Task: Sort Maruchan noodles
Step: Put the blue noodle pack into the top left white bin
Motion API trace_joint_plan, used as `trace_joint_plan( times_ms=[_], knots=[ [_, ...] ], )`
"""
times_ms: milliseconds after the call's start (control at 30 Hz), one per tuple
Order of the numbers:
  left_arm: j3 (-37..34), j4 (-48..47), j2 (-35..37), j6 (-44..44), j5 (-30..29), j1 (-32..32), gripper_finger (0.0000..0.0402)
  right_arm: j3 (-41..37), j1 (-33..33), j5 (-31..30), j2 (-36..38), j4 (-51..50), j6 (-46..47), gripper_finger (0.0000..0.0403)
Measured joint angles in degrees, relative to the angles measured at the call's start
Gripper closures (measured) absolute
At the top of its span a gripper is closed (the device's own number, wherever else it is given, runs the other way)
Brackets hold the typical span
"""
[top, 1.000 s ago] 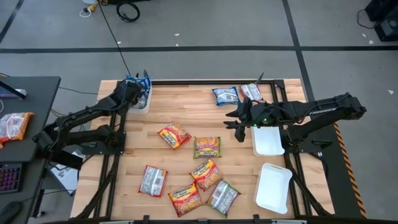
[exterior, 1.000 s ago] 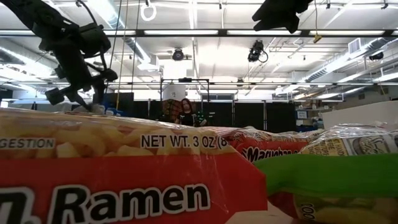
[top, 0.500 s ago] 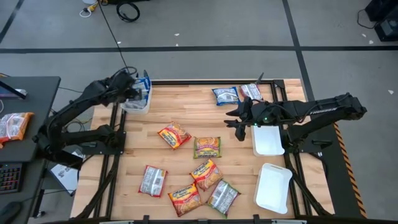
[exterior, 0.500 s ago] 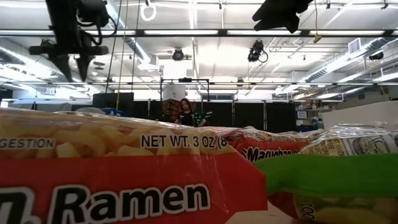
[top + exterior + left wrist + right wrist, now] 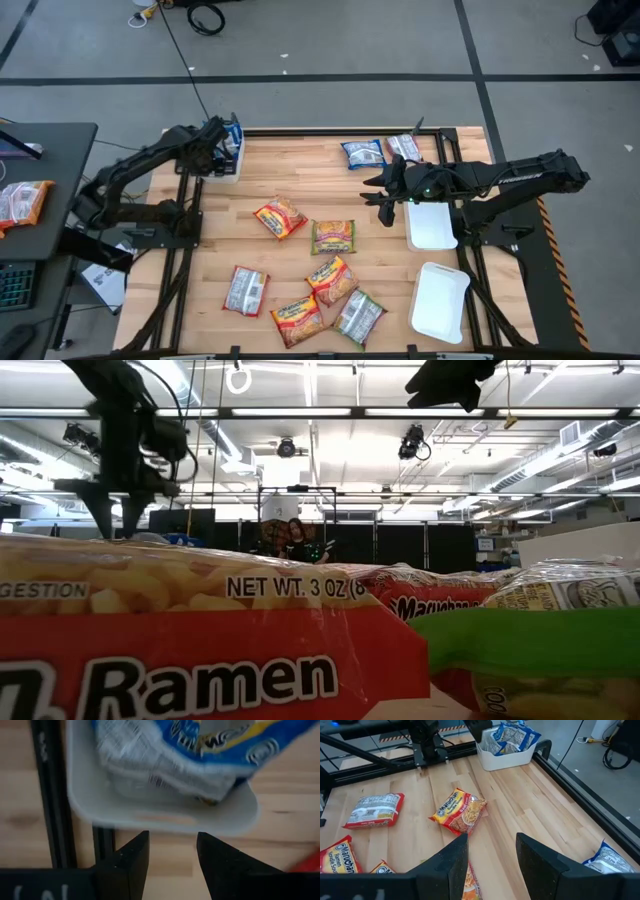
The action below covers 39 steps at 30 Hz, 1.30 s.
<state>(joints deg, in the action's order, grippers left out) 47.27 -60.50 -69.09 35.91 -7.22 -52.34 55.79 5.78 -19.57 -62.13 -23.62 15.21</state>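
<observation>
- Blue-and-white plastic fills the white tray (image 5: 222,168) at the desk's far-left corner: blue packets (image 5: 175,750) lie in it. The left hand (image 5: 215,140) hangs just over that tray with its fingers (image 5: 131,862) parted and nothing between them. A second ago it was already at the tray, at about the same height, and it has shifted only a little since. I'd judge a blue packet has just been dropped off and this arm is free for the next one.
- Across the middle of the wooden desk (image 5: 300,180) six loose packets wait: a red one (image 5: 280,217), a green one (image 5: 333,236), a silver one (image 5: 245,290), and a cluster of three near the front edge (image 5: 330,300). Two more (image 5: 380,151) lie at the far edge. So sorting is well short of done.
- The right hand (image 5: 385,197) hovers mid-desk beside two bare white trays (image 5: 432,226), fingers (image 5: 451,865) apart, holding nothing; it has not moved over the last second.
- Hard to make out: the low camera is blocked by packets (image 5: 200,630) pressed up against it, so the desk surface is hidden there. The left wrist camera shows only part of the tray, and how many packets it holds I cannot tell.
</observation>
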Motion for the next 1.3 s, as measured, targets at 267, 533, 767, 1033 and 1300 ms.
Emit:
trace_joint_plan(
  times_ms=[267,533,767,1033,1300],
  knots=[
    [0.02,5.49,-10.78,-6.83,1.42,-3.5,0.0233,0.0,-0.02,0.17,0.0,0.0,4.33,0.0233],
    [0.0,8.04,-15.74,-4.75,-0.84,-4.25,0.0233,0.01,-0.9,-1.74,0.0,0.0,4.34,0.0233],
    [-0.04,14.99,-16.05,7.55,-4.12,-3.91,0.0233,0.01,-2.54,-1.95,0.0,-0.02,4.63,0.0233],
    [-0.26,22.76,-16.94,24.26,-9.65,-3.71,0.0233,0.02,-0.93,-0.26,0.0,-0.96,9.22,0.0233],
    [-0.02,23.04,-20.42,24.93,-13.34,-1.13,0.0233,-2.01,-1.52,-3.89,-0.75,-8.05,7.0,0.0233]
  ],
)
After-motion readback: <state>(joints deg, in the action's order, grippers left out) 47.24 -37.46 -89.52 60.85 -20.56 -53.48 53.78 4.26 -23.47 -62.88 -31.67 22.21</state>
